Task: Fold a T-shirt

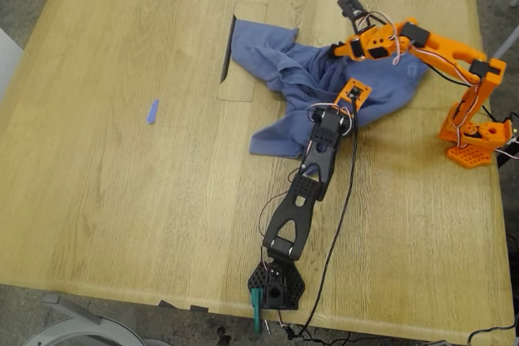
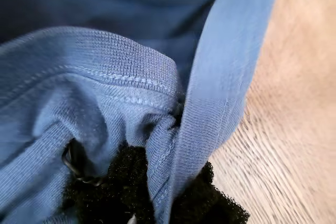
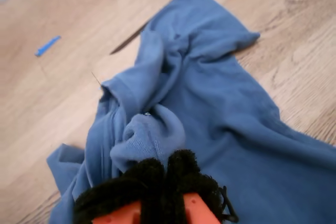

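**A:** How far is the folding judged to be, going from the exterior view's left to its right?

**B:** At about 9 o'clock only a small blue scrap (image 1: 152, 111) is seen on the wooden table (image 1: 97, 200). Next comes a rectangular panel (image 1: 239, 79) let into the tabletop. The T-shirt (image 1: 272, 58) begins at the edge of this panel and reaches toward 2 o'clock. It is crumpled, with twisted ridges and one part hanging down toward 6 o'clock. No neat fold can be found, so the task is judged to be at its beginning. The cloth must be spread flat and then folded.

**A:** And the grippers?

**B:** A ribbed hem is clamped between the black pads of my first gripper (image 2: 157, 203), with bare wood just beside it. The pads of my second gripper (image 3: 165, 182) are pressed together on a bunched lump of cloth. A black arm (image 1: 304, 192) from 6 o'clock and an orange arm (image 1: 454, 50) from 3 o'clock both end in the shirt. The black one carries my first gripper, the orange one my second.

**A:** Can any writing be read?

**B:** No brand, label or lettering can be made out. Only plain blue fabric and stitching are shown.
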Controlling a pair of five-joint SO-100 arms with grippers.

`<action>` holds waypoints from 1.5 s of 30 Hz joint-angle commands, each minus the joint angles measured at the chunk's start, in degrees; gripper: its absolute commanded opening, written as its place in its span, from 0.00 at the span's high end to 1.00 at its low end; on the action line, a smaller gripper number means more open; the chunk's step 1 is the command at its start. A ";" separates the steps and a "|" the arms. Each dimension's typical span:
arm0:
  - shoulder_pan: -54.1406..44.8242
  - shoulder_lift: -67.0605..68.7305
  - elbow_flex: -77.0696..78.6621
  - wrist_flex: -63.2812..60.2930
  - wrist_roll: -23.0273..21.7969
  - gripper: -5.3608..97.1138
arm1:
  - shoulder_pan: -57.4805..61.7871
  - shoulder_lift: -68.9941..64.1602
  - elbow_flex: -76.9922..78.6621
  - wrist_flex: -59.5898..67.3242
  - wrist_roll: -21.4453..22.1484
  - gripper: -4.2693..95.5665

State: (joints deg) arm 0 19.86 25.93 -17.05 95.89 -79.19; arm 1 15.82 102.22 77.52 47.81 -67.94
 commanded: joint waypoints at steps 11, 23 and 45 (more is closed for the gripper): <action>-2.37 32.17 -0.79 5.36 0.97 0.95 | -3.60 20.83 8.61 -14.41 -1.85 0.91; 0.00 41.48 1.93 8.00 1.32 0.95 | -4.75 34.98 22.24 -19.25 -2.64 0.91; 2.11 40.96 3.08 7.56 0.97 0.95 | -2.29 34.89 28.83 -18.63 -0.09 0.89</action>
State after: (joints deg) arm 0 20.48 55.37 -13.36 103.45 -78.49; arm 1 12.30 136.58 106.44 28.39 -68.73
